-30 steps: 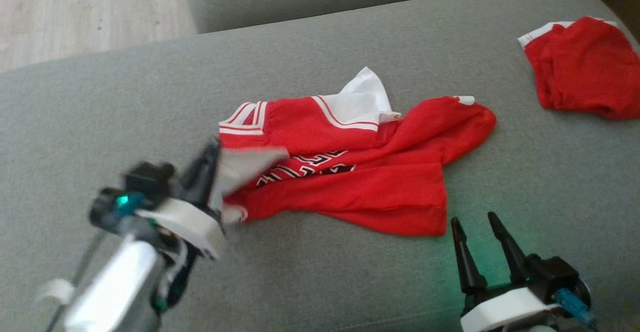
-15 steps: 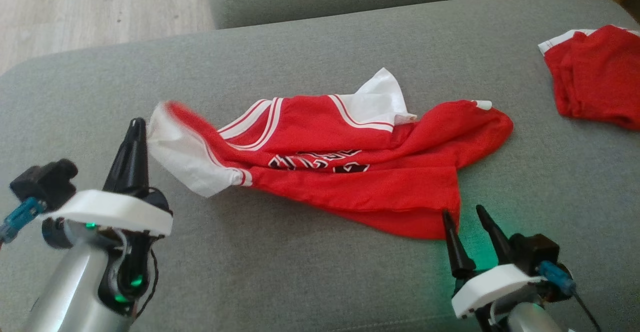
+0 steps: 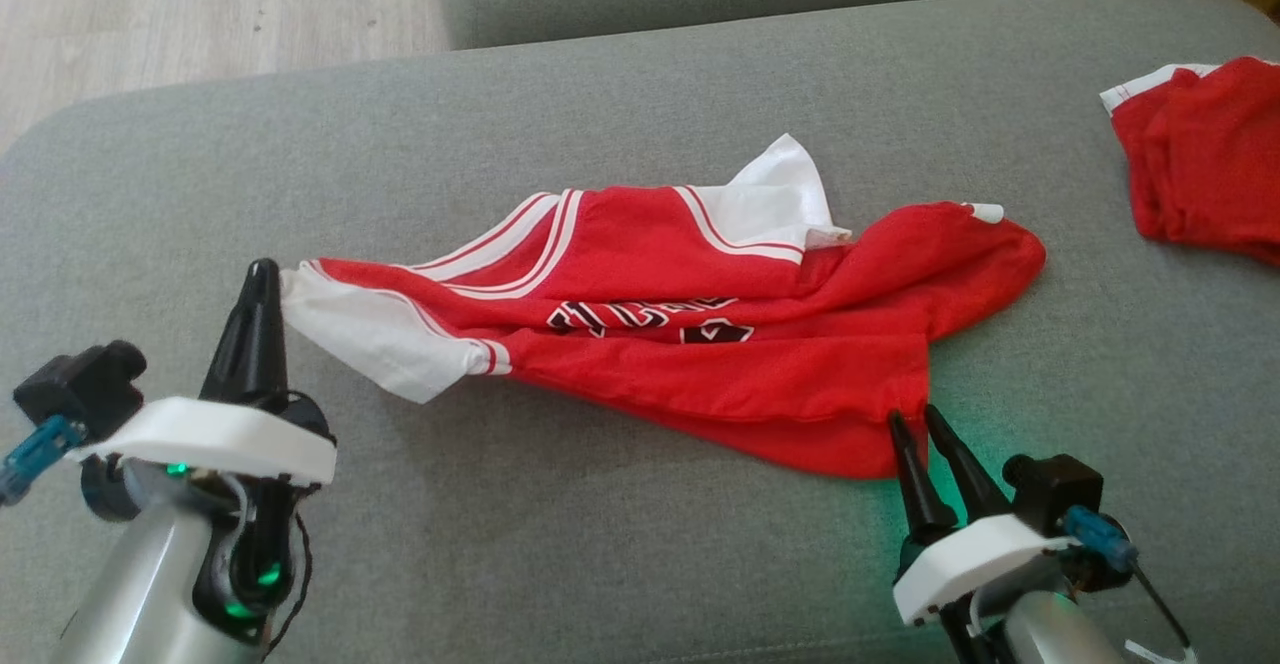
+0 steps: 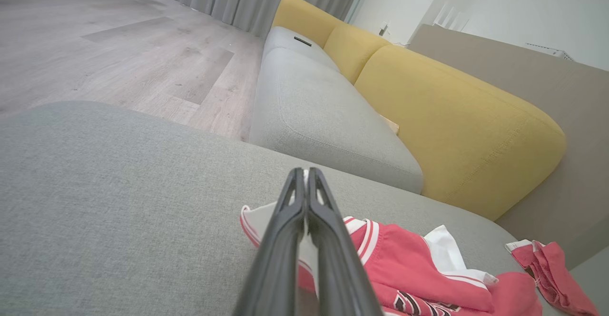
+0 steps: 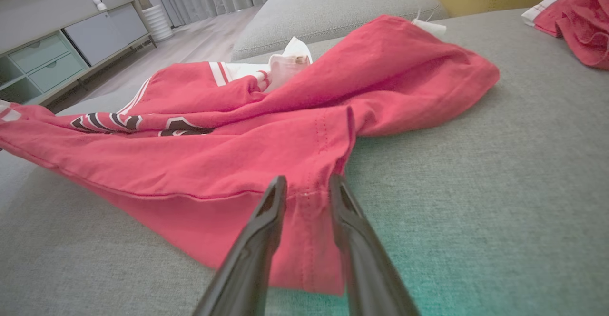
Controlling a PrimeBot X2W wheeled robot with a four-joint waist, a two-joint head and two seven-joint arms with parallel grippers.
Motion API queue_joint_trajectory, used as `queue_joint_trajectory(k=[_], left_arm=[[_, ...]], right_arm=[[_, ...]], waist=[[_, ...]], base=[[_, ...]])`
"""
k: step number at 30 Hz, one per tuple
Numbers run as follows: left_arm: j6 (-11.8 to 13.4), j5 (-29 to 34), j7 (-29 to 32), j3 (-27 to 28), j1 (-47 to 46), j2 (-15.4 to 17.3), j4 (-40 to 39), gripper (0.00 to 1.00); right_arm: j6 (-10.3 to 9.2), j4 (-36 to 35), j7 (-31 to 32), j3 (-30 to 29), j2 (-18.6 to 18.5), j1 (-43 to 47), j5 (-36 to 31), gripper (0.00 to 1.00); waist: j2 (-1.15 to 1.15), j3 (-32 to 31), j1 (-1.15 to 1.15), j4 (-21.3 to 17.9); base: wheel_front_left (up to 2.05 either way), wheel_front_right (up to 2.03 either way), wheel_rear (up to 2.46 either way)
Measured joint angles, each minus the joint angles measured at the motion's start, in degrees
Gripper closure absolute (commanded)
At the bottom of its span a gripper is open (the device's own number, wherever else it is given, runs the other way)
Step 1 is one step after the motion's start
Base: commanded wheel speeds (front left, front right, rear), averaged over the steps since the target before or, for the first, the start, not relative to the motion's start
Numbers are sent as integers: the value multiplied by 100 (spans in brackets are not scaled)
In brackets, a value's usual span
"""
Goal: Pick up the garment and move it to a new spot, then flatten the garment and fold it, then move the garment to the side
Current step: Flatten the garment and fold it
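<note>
The garment is a red jersey with white trim and black lettering, lying crumpled and stretched out across the grey cushion. My left gripper is at its left end, shut on the white sleeve edge, which is pulled taut; in the left wrist view that gripper has its fingers pressed together with the garment behind them. My right gripper is at the garment's near right corner. The right wrist view shows this gripper half-closed, its fingers astride the hem corner of the garment with a gap still between them.
A second red cloth lies bunched at the cushion's far right edge, also seen as the red cloth. Wooden floor lies beyond the cushion's far left edge. A yellow backrest and another grey seat stand behind.
The left gripper has drawn the white sleeve out to the left, stretching the garment. The right gripper has moved forward to the hem corner and its jaws have narrowed. The camera has shifted a little.
</note>
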Motion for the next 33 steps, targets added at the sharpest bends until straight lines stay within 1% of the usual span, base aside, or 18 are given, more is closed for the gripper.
queue_joint_trajectory(k=[2,3,4,5,11,12,13,16,18,21,23,27,30,31,33], left_arm=[[0,4,-22,10,0,0,27,100],[0,27,-34,11,0,0,41,100],[0,47,-48,12,0,0,48,100],[0,48,-48,13,0,0,57,100],[-8,45,-53,98,0,-8,107,100],[-16,27,-56,158,1,-23,81,100],[-60,-79,-57,269,1,-55,-46,100],[-160,-311,-62,439,-15,-181,-379,100],[-164,-476,-99,554,-43,-250,-642,100],[-168,-824,-35,757,-181,-347,-1020,100],[-142,-1016,116,778,-346,-390,-1220,100],[-26,-1304,482,806,-777,-409,-1540,100],[118,-1457,746,845,-1340,-408,-1685,100],[118,-1457,746,845,-1340,-408,-1685,100],[193,-1510,903,895,-1868,-408,-1737,100]], right_arm=[[-1,8,0,1,0,-13,29,63],[0,21,0,5,0,-13,29,81],[0,33,0,14,0,-12,29,96],[0,32,0,22,0,-12,29,100],[0,-325,0,-98,-1,-8,-92,100],[-1,-474,1,-137,0,-8,-137,100],[0,-845,1,-288,1,-10,-167,100],[0,-1468,1,-628,-1,-12,-335,100],[0,-1845,1,-775,-1,-15,-475,100],[0,-2341,1,-834,-1,-81,-650,100],[0,-2553,0,-815,-1,-231,-721,100],[0,-2799,0,-700,-68,-685,-812,100],[0,-2795,-1,-633,-319,-1229,-800,100],[0,-2795,-1,-633,-319,-1229,-800,100],[0,-2760,-2,-683,-525,-1720,-804,100]], waist=[[0,1,0,-8],[0,-2,0,-12],[0,-8,0,-17],[0,-17,0,-24],[0,-124,0,-85],[0,-147,0,-100],[0,-190,0,-130],[0,-267,0,-154],[0,-313,0,-170],[0,-345,0,-238],[0,-388,0,-285],[0,-433,0,-380],[0,-382,0,-400],[0,-382,0,-400],[0,-294,0,-386]], base=[[0,0,0],[0,0,0],[0,0,0],[0,0,0],[0,0,0],[0,0,0],[0,0,0],[0,0,0],[0,0,0],[0,0,0],[0,0,0],[0,0,0],[0,0,0],[0,0,0],[0,0,0]])
